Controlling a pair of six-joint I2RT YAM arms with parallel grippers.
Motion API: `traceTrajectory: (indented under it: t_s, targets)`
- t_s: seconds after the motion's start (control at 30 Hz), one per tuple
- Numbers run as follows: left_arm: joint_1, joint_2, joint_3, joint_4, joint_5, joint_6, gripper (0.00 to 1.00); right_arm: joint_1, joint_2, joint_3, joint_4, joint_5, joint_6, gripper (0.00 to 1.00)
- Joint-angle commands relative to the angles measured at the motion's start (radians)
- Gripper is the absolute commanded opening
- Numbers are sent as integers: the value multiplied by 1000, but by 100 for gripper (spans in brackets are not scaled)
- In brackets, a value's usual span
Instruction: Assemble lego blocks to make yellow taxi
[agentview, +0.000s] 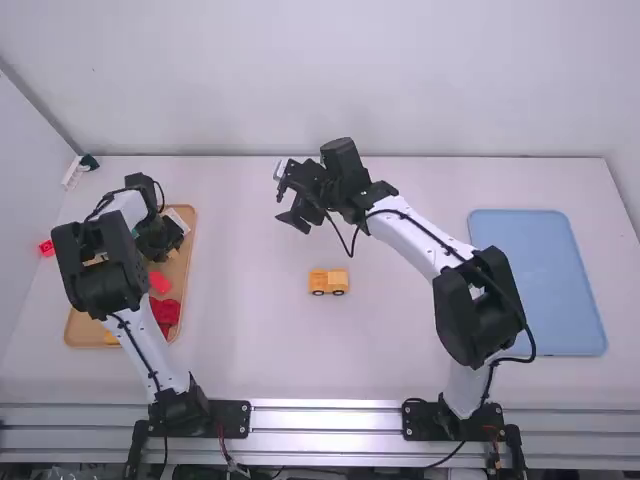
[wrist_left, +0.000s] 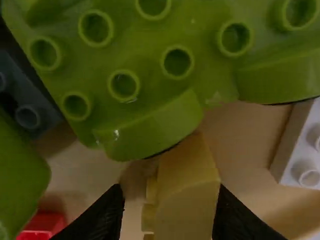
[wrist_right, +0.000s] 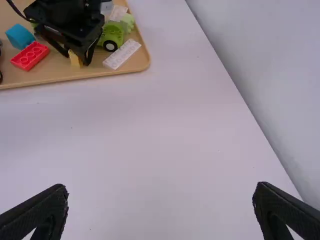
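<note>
Presently, left gripper (agentview: 157, 250), parted, is straddling yellow block (wrist_left: 186, 200) over tray (agentview: 188, 262); right gripper (agentview: 283, 196), spread, is hovering above table (agentview: 400, 320).

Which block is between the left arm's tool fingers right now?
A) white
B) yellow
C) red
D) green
B: in the left wrist view, the yellow block stands between the two fingers of the left tool, with a gap showing on one side.
</note>
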Motion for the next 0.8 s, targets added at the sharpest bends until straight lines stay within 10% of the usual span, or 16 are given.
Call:
traceTrajectory:
  t_s: [0.0,0.77]
  targets:
    - [0,-7,-19,-12,31,4,42,6,-25,16,0,-2,0,99]
    - [-1,-69,-20,3,53,121,18,-12,-25,17,-4,3,0,99]
